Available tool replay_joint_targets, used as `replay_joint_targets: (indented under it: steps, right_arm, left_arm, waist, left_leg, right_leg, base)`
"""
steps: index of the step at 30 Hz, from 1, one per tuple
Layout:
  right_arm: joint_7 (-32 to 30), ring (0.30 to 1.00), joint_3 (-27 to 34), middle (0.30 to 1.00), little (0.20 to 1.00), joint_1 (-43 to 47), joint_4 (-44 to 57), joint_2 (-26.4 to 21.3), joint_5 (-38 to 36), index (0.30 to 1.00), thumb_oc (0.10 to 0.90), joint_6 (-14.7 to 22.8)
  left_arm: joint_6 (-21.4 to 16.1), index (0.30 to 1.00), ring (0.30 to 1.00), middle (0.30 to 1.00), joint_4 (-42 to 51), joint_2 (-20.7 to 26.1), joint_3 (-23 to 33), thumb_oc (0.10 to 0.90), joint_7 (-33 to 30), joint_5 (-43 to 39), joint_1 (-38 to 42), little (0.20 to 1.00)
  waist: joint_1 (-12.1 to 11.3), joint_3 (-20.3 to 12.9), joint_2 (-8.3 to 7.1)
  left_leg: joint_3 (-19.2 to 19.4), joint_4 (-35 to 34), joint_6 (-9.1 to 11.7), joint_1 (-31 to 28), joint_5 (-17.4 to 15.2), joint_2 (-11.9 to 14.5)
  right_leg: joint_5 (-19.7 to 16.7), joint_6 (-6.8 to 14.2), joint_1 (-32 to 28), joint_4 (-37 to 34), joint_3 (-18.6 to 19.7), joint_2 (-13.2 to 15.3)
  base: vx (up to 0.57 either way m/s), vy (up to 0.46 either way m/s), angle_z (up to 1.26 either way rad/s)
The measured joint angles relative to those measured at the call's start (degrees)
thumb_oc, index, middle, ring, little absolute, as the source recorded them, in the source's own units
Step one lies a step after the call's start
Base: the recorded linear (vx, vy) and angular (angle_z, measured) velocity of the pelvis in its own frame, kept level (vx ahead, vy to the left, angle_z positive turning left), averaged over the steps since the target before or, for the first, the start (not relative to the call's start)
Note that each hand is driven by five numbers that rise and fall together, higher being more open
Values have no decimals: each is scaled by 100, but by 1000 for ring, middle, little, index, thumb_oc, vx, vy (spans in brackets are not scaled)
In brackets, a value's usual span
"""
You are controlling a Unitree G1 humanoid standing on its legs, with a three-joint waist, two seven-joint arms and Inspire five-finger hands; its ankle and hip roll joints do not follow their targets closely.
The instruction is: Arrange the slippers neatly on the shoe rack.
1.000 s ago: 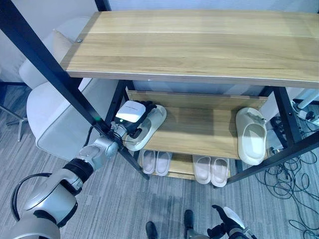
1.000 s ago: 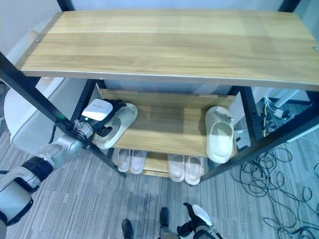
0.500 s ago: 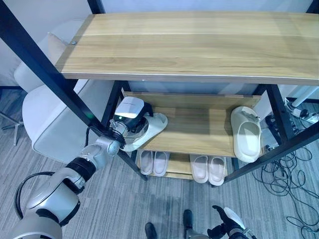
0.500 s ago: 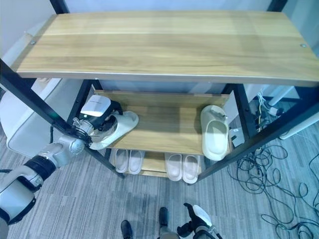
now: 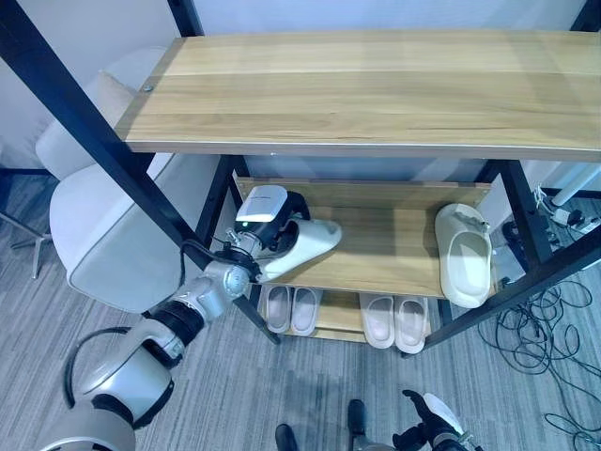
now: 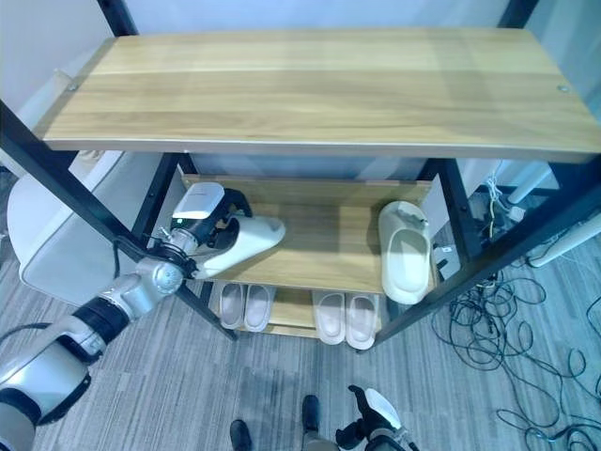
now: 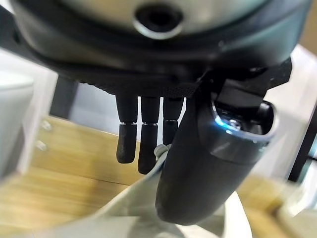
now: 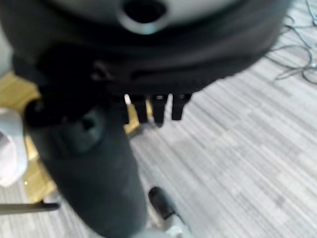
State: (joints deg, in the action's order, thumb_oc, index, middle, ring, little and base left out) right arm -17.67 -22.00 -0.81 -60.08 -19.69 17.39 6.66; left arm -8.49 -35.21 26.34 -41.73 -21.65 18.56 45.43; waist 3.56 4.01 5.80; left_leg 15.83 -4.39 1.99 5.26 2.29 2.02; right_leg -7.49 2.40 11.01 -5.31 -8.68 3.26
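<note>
On the middle shelf (image 5: 376, 246) of the shoe rack (image 5: 357, 89), at its left end, the L hand (image 5: 272, 218) grips a cream slipper (image 5: 302, 246) – fingers and thumb curled round the heel part, toe pointing toward the shelf's centre, sole tilted, front end resting on the wood. L wrist view: fingers (image 7: 143, 144) bent down over the slipper's pale edge, thumb across it, so hand is closed on the slipper, not loose. L arm comes in from lower left, passing just beside the black diagonal brace (image 5: 113, 155) of the rack.

2nd cream slipper (image 5: 464, 254) lies flat at the right end of the same shelf, toe toward the back edge, well apart from the held one. Bottom shelf: two pairs of pinkish-white slippers – one pair (image 5: 289, 308) under the L hand, other pair (image 5: 395, 321) nearer the right.

R hand (image 5: 427, 432) hangs low at the bottom edge of the eye views, over grey floor (image 5: 235, 395); in R wrist view its fingers (image 8: 157, 108) look relaxed, holding nothing. White chair (image 5: 99, 225) stands left of the rack.
</note>
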Motion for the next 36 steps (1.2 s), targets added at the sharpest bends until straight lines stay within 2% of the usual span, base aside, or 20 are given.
replay_joint_targets:
  steps: [5, 9, 12, 16, 18, 22, 28, 29, 30, 31, 36]
  right_arm:
    - [-3, 900, 45, 900, 900, 60, 35, -40, 0, 900, 800, -3]
    - [-3, 900, 63, 900, 900, 77, 51, -69, 2, 900, 800, -1]
    - [-2, 900, 170, 900, 900, 75, 84, -244, 3, 900, 800, -7]
    - [0, 900, 169, 900, 900, 36, 91, -295, 3, 900, 800, -7]
    - [-1, 900, 175, 900, 900, 16, 92, -346, 2, 900, 800, -8]
    - [3, 900, 169, 900, 900, -60, 92, -409, 2, 900, 800, -9]
    - [6, 900, 166, 900, 900, -76, 95, -418, -26, 900, 800, -7]
    - [5, 900, 165, 900, 900, -76, 96, -419, -27, 900, 800, -6]
    - [5, 900, 166, 900, 900, -76, 99, -420, -28, 900, 800, -6]
    - [5, 900, 162, 900, 900, -76, 105, -423, -30, 900, 800, -6]
    - [4, 900, 122, 900, 900, -85, 161, -440, -41, 900, 800, -5]
  left_arm:
    - [-23, 300, 300, 300, 268, -125, 111, 400, -8, -286, 7, 300]
    - [-25, 300, 300, 300, 247, -122, 132, 400, -20, -333, 21, 300]
    - [-9, 300, 300, 300, 125, -100, 140, 400, -44, -405, 120, 300]
    - [-10, 300, 300, 300, -132, -107, 131, 400, -46, -449, 227, 300]
    - [-10, 300, 300, 300, -373, -116, 125, 400, -47, -486, 395, 300]
    - [8, 300, 300, 300, -538, -133, 124, 400, -52, -552, 634, 300]
    - [7, 300, 300, 300, -739, -206, 28, 400, -69, -560, 1021, 300]
    - [9, 326, 326, 326, -778, -206, -27, 417, -70, -559, 1091, 326]
    - [9, 813, 813, 813, -785, -206, -51, 742, -70, -559, 1135, 813]
    - [9, 900, 900, 900, -786, -206, -51, 800, -70, -558, 1152, 900]
    - [8, 900, 900, 900, -789, -253, -51, 800, -167, -560, 1170, 900]
  waist:
    - [76, 92, 249]
    - [174, 130, 346]
    - [186, 252, 557]
    - [234, 280, 610]
    - [350, 335, 682]
    - [378, 405, 752]
    - [378, 422, 760]
    - [378, 422, 760]
    - [378, 422, 761]
    - [378, 422, 761]
    - [385, 422, 761]
  left_leg:
    - [258, -6, 0, -75, 0, 2]
    - [379, -25, 0, -138, 0, 17]
    - [605, -67, 2, -206, -2, -7]
    - [718, -68, 4, -220, 0, 11]
    - [719, -68, 5, -219, 1, 13]
    - [720, -68, 5, -218, 1, 12]
    - [718, -68, 6, -197, 1, -2]
    - [718, -68, 6, -195, 1, -3]
    - [718, -68, 6, -193, 1, -3]
    - [718, -68, 6, -193, 1, -4]
    - [716, -68, 6, -195, 1, -7]
  right_leg:
    - [-41, 31, 44, 2, 233, -33]
    - [-33, 78, 81, 1, 368, -70]
    - [-25, 120, 136, 0, 429, -45]
    - [-75, 93, 214, 2, 597, -96]
    - [-75, 93, 216, 2, 598, -98]
    - [-75, 93, 227, 3, 614, -97]
    - [-71, 97, 254, 2, 617, -85]
    - [-71, 98, 256, 2, 619, -85]
    - [-71, 98, 259, 2, 620, -85]
    - [-71, 98, 261, 2, 626, -85]
    - [-74, 95, 276, 4, 671, -88]
  base:
    - [0, 28, -25]
    - [21, 43, -21]
    - [6, 37, -39]
    - [11, 21, -27]
    - [12, 10, -5]
    - [5, 1, -2]
    - [0, 0, 0]
    - [0, 0, 0]
    - [0, 0, 0]
    - [10, -2, -4]
    - [4, -10, -4]
